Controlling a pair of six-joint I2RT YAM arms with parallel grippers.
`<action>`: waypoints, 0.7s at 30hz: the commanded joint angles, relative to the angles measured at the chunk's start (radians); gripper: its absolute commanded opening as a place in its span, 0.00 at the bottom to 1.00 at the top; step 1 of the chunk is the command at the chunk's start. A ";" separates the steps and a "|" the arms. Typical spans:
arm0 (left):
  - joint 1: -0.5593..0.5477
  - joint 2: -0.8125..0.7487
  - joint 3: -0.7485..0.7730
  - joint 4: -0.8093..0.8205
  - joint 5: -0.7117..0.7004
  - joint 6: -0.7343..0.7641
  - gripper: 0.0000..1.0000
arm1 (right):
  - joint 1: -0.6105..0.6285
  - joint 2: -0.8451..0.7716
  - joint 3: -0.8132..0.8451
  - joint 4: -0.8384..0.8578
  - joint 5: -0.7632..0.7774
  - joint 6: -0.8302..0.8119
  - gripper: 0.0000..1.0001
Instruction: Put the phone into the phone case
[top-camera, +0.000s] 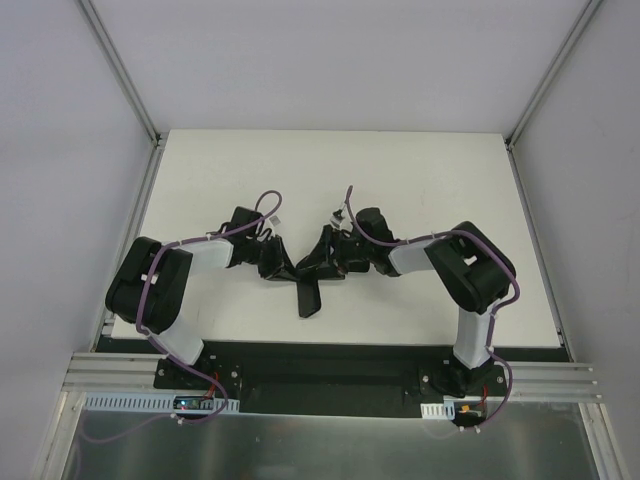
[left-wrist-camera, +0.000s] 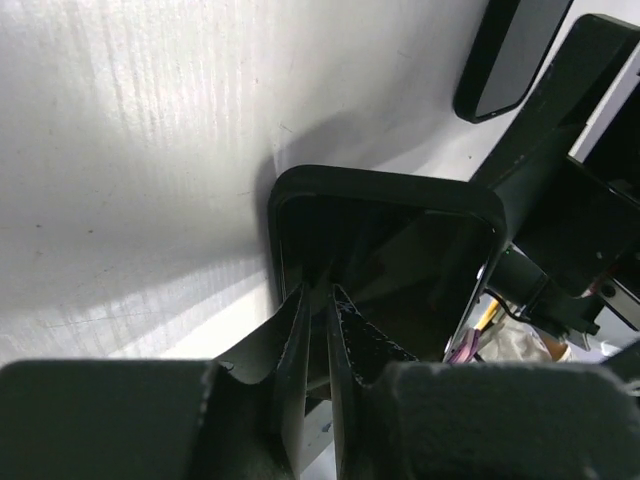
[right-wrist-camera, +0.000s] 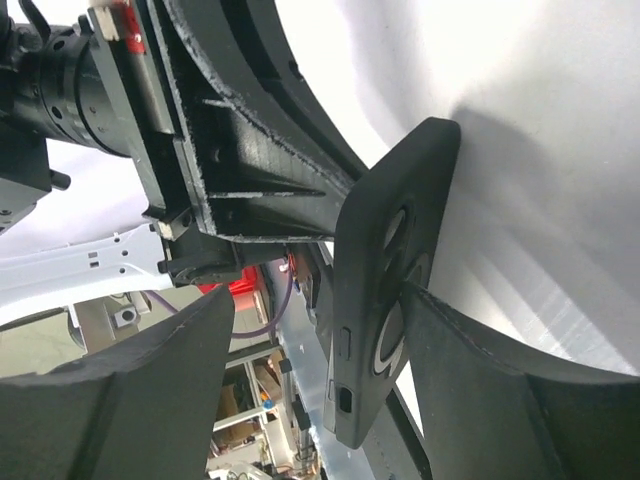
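My left gripper (left-wrist-camera: 318, 305) is pinched tight on the near rim of the phone case (left-wrist-camera: 390, 192), and my own fingers hide that end. My right gripper (right-wrist-camera: 315, 300) stands spread: one finger rests against the case's back by the camera cutout, the other is clear of it. I cannot tell what the glossy dark inside is. Beyond lies the phone (left-wrist-camera: 512, 55), cut off by the frame, its back unseen. From above, all of it merges into one dark mass mid-table (top-camera: 420, 190), toward the near edge.
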 joint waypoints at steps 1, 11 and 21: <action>-0.014 -0.008 -0.020 0.036 0.063 -0.017 0.11 | -0.007 -0.007 -0.024 0.060 -0.010 0.006 0.69; -0.014 -0.011 -0.023 0.036 0.057 -0.014 0.12 | -0.014 -0.071 -0.026 -0.228 0.087 -0.183 0.41; 0.041 -0.195 -0.003 -0.117 0.063 0.135 0.48 | -0.051 -0.111 -0.027 -0.244 0.030 -0.207 0.11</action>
